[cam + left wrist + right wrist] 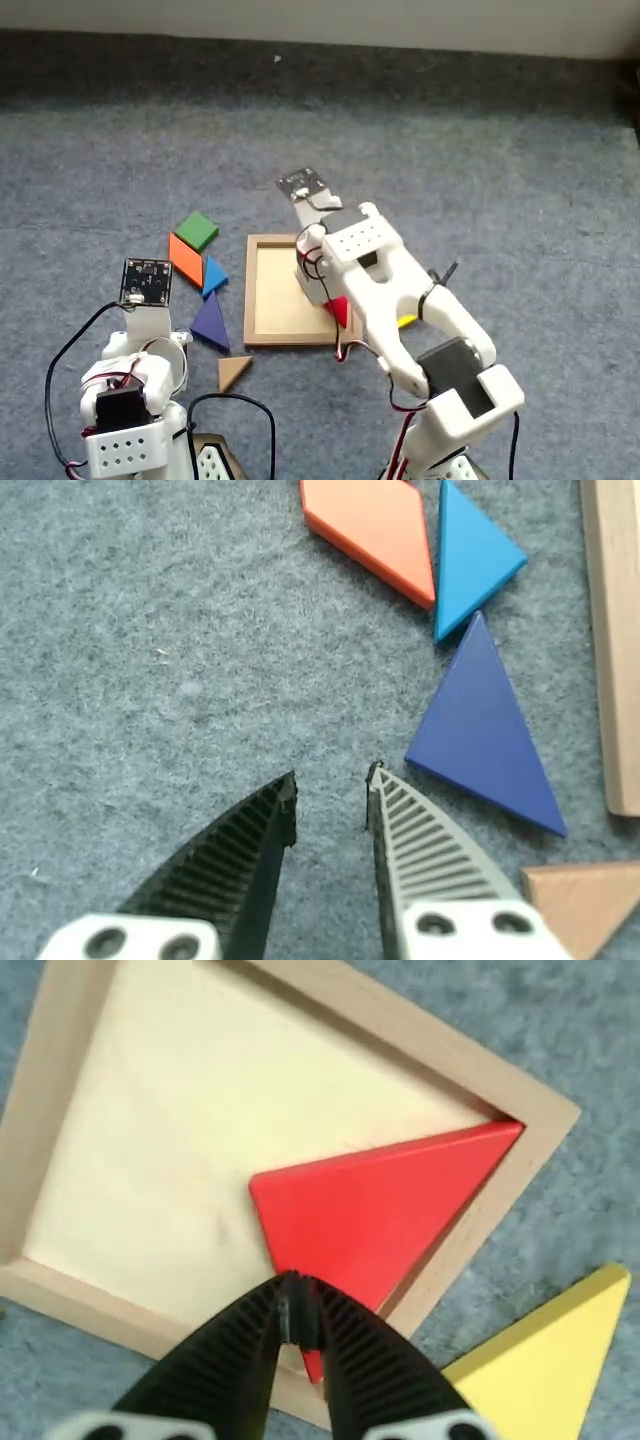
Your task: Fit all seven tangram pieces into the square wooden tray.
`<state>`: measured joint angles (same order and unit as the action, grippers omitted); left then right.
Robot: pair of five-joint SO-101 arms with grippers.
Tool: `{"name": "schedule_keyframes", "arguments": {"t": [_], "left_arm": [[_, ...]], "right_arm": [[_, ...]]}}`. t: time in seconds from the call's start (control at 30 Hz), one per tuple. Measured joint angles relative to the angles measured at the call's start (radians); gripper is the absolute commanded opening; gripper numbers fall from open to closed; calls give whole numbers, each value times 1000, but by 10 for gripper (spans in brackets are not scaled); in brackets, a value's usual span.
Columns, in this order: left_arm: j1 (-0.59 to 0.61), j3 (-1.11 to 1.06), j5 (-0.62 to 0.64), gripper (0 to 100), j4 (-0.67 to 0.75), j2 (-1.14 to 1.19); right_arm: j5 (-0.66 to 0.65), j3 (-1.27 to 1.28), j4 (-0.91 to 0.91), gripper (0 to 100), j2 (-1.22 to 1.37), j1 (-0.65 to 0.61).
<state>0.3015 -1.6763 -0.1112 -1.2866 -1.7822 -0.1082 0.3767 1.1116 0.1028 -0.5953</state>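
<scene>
The square wooden tray (251, 290) lies mid-table on the grey carpet. A red triangle (390, 1210) sits in one corner of the tray (40, 1100), with one point lying against the rim. My right gripper (298, 1298) is shut, its tips at the red triangle's edge. A yellow triangle (545, 1370) lies just outside that rim. To the tray's left lie a green square (197, 230), an orange parallelogram (372, 528), a blue triangle (470, 555), a purple triangle (485, 730) and a wood-coloured triangle (580, 900). My left gripper (330, 785) hangs open over bare carpet beside the purple triangle.
The right arm's white body (400, 300) reaches over the tray's right side and covers part of it. The yellow triangle (406, 321) peeks out beside that arm. Carpet stretches open behind and to the right of the tray. A cable loops near the left arm's base (130, 430).
</scene>
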Motion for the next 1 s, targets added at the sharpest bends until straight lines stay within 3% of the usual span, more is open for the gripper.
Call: {"name": "schedule_keyframes", "arguments": {"t": [0.3,0.47,0.63,0.9,1.0], "left_arm": [[0,0,0,133,0,0],[0,0,0,133,0,0],[0,0,0,133,0,0],[0,0,0,133,0,0],[0,0,0,133,0,0]], "right_arm": [[-20,17,63,6,-2,135],[-124,-5,195,5,-60,193],[-140,-48,330,9,-244,203],[52,150,253,294,-574,203],[150,227,212,347,-591,203]]}}
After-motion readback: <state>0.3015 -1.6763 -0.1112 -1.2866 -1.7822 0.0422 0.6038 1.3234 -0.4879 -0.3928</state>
